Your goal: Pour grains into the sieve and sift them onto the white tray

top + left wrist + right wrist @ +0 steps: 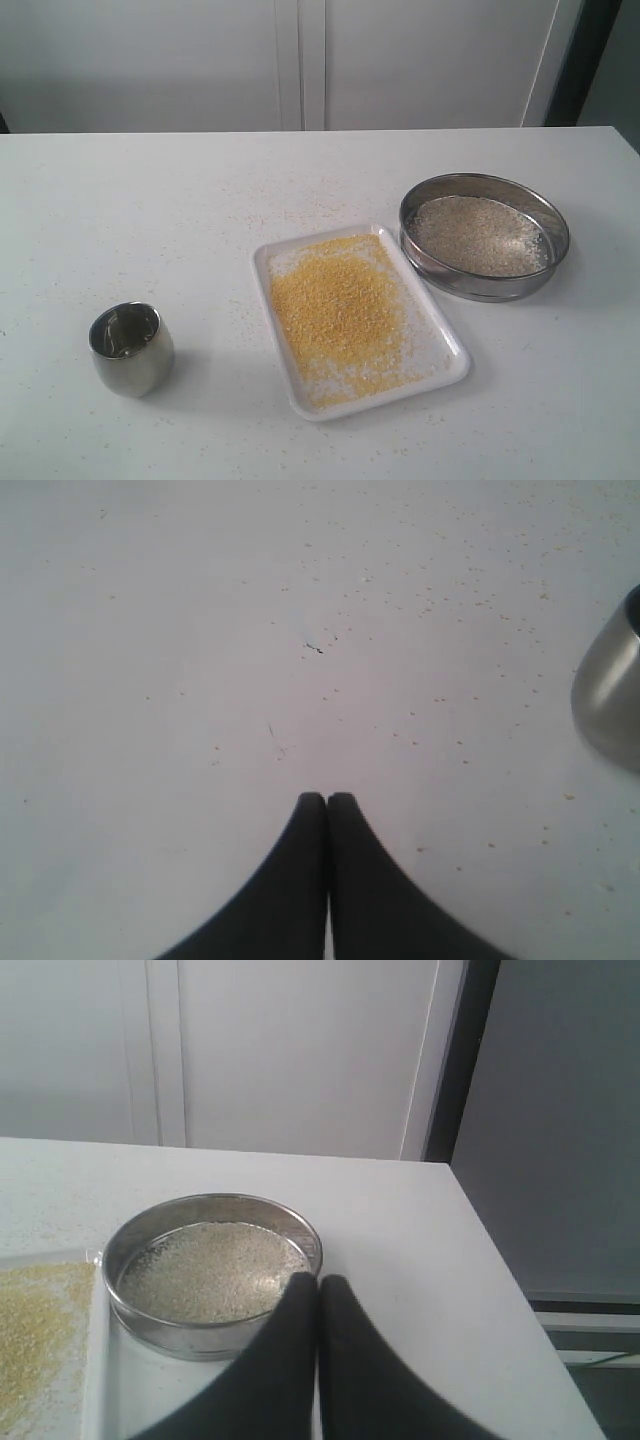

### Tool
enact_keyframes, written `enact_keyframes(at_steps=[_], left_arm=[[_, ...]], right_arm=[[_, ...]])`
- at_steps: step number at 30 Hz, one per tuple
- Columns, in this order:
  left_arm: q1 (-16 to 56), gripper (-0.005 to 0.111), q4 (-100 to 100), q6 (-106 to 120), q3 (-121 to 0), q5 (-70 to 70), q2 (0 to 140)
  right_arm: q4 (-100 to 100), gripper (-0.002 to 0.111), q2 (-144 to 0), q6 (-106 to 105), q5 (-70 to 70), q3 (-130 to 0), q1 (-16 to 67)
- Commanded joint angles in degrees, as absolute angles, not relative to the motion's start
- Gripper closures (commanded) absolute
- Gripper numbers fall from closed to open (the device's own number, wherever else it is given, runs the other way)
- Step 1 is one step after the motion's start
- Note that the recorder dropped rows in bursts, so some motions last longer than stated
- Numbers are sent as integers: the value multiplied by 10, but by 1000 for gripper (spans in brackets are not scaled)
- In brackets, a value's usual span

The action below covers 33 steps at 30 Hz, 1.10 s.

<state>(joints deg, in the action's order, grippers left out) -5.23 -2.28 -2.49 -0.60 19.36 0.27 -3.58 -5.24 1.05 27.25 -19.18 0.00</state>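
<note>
White tabletop (180, 200) with sorted grain and both pincers closed on nothing.
Yellow granules (338, 310) lie spread across the white tray (445, 350) at lower centre of the exterior view. The sieve (470, 284) sits just beside the tray's upper right corner, whether touching I cannot tell, and has pale grains (478, 235) on its mesh. A small steel cup (130, 348) stands upright at lower left, well apart from the tray, and stray specks dot the table. The left gripper (327, 798) has its fingertips pressed together over bare table near the cup, empty. The right gripper (318, 1280) is likewise fully closed and empty, high above the table.
</note>
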Motion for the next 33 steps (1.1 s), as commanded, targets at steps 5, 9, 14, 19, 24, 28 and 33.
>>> enact_keyframes(at_steps=[5,9,14,19,24,28,33], left_arm=[[-52,107,-30,-23,0,204,0],[-52,107,-30,-23,0,204,0],[-52,107,-30,-23,0,204,0],[-52,107,-30,-23,0,204,0],[-52,107,-30,-23,0,204,0],[-52,107,-30,-23,0,204,0],[-52,107,-30,-23,0,204,0]], right_arm=[[-49,108,-20,14,264,-136,0],[-49,108,-9,14,264,-103,0],[-49,108,0,14,243,-70,0],[-49,108,0,14,236,-42,0],[-49,108,0,14,226,-24,0],[-49,108,0,14,219,-12,0],[-49,108,0,14,208,0,0]])
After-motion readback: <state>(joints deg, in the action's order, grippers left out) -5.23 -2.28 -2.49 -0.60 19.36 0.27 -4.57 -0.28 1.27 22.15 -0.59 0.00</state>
